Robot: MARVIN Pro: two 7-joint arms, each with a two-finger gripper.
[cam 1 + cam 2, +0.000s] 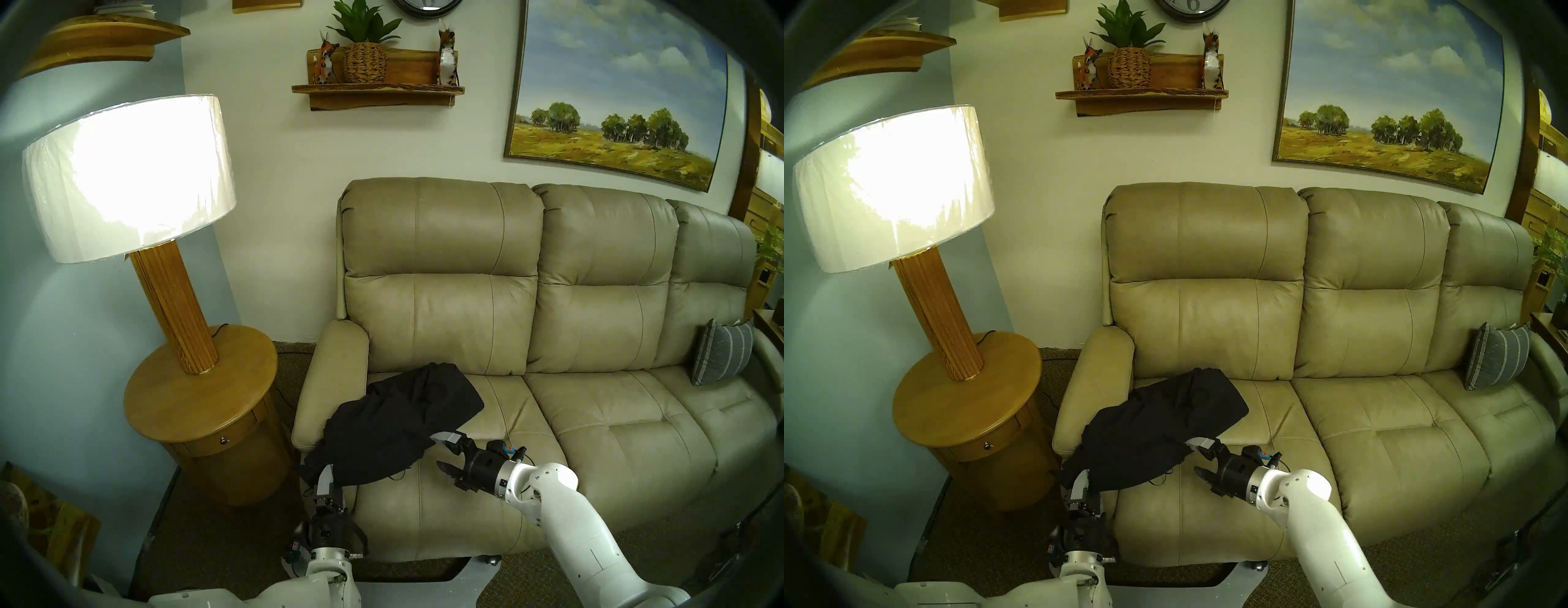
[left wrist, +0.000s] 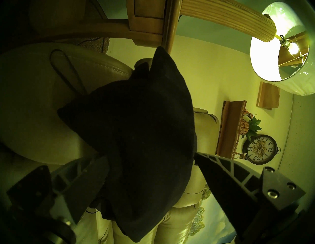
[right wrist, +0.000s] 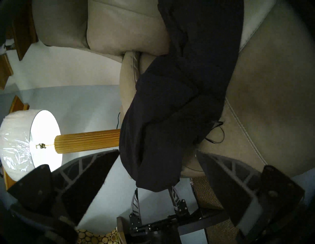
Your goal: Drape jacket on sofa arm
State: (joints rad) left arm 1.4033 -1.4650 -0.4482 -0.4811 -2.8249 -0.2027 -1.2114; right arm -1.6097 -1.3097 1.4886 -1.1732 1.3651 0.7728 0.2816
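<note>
The black jacket (image 1: 403,420) (image 1: 1166,424) lies crumpled across the front end of the beige sofa arm (image 1: 335,373) (image 1: 1098,369) and the left seat cushion, its hem hanging over the arm's front. My left gripper (image 1: 329,471) (image 1: 1079,477) points forward at that hanging hem. Its jaws are open with fabric bulging between them in the left wrist view (image 2: 149,155). My right gripper (image 1: 441,453) (image 1: 1197,456) is open at the jacket's right edge above the seat, its upper finger touching the fabric. The right wrist view shows the jacket (image 3: 170,102) just beyond the fingertips.
A round wooden table (image 1: 203,407) with a lit lamp (image 1: 127,178) stands close to the left of the sofa arm. A grey striped pillow (image 1: 721,352) leans at the sofa's far right. A thin black cord (image 3: 216,136) trails from the jacket on the seat.
</note>
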